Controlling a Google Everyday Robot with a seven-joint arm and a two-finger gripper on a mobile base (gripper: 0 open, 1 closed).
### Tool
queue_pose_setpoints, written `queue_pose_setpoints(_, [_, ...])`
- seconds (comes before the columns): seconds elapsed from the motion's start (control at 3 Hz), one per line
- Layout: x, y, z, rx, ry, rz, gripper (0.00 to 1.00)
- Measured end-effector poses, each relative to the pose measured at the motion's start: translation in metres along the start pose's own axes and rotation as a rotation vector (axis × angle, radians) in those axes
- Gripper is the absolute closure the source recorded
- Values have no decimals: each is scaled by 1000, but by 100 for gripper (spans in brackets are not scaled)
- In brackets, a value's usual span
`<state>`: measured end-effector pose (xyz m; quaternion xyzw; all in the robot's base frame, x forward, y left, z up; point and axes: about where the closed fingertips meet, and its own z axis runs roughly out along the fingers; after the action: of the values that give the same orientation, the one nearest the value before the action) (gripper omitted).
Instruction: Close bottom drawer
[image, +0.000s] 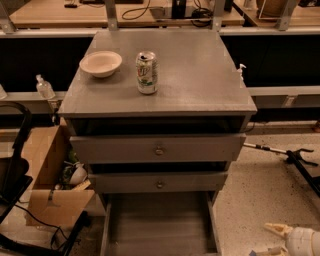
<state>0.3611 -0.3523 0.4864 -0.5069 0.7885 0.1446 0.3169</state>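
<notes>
The bottom drawer (159, 225) is pulled far out of the grey cabinet; I see its long plain grey tray running to the bottom edge of the view, with its front panel and knob out of view. Above it are the mid-width drawer front (159, 183) and the widest drawer front (159, 148), each with a round knob. My gripper (280, 239) is a pale shape at the bottom right corner, low over the floor and to the right of the open tray, apart from it.
A soda can (147, 72) and a white bowl (100, 63) stand on the cabinet top (200, 75). An open cardboard box (50, 175) with clutter sits on the floor at left beside a black frame (15, 165). A black tool (295, 160) lies on the floor at right.
</notes>
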Motion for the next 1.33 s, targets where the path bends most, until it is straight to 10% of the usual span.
queue_pose_setpoints(0.67, [75, 72, 104, -170, -35, 110, 96])
queue_pose_setpoints(1.33, [77, 86, 134, -194, -26, 104, 100])
